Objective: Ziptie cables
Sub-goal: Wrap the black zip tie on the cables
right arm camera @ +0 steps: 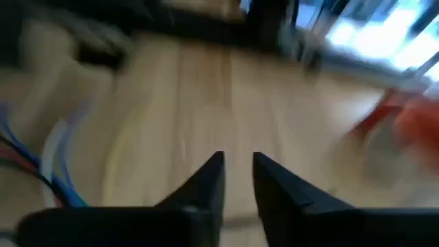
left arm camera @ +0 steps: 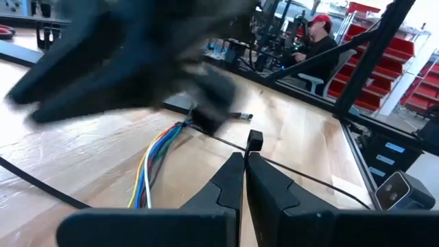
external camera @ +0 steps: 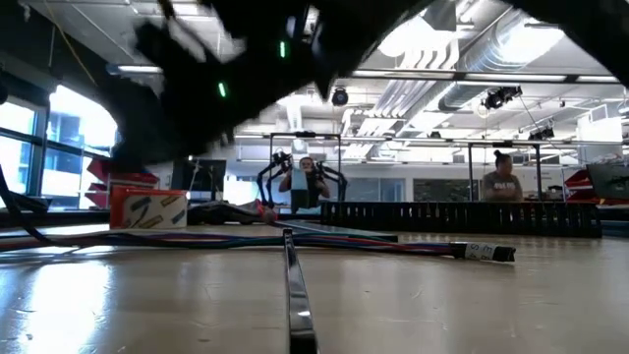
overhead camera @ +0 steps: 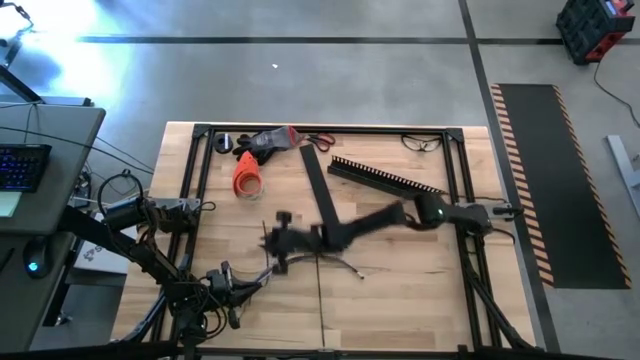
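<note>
The cables (left arm camera: 154, 168), a bunch of blue, yellow, green and white wires, lie on the wooden table near its middle (overhead camera: 335, 264); the low view shows them as a flat strand (external camera: 373, 244). My left gripper (left arm camera: 244, 156) is shut close beside them, near a thin black ziptie (left arm camera: 309, 180) that runs across the table past its tips. My right gripper (right arm camera: 237, 165) hovers blurred over the table's middle (overhead camera: 278, 240). It is slightly open with nothing between its fingers, and the cables (right arm camera: 55, 171) are off to one side of it. My left gripper's shut fingertips are above and short of the ziptie, and a small black block (left arm camera: 254, 140) stands just beyond them. The fingers come in level and stay clear of the strap. The strap rests slack on the table on both sides. The tips themselves hide part of it from view.
A long black slotted channel (overhead camera: 385, 178) and a flat black strip (overhead camera: 320, 190) lie at the far middle. An orange cone-shaped thing (overhead camera: 247, 175), scissors (overhead camera: 318, 140) and glasses (overhead camera: 420, 143) sit along the far edge. A black frame (overhead camera: 200, 170) rims the table. People (external camera: 503, 182) are in the room behind.
</note>
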